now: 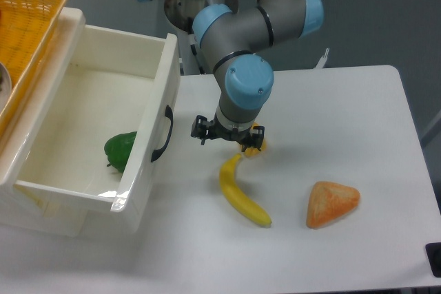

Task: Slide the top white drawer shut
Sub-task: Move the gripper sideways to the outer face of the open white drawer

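Pincer right of top white drawer, apart.

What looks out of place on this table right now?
The top white drawer stands pulled wide open with a green pepper inside. A banana, yellow pepper and orange wedge lie loose on the table.
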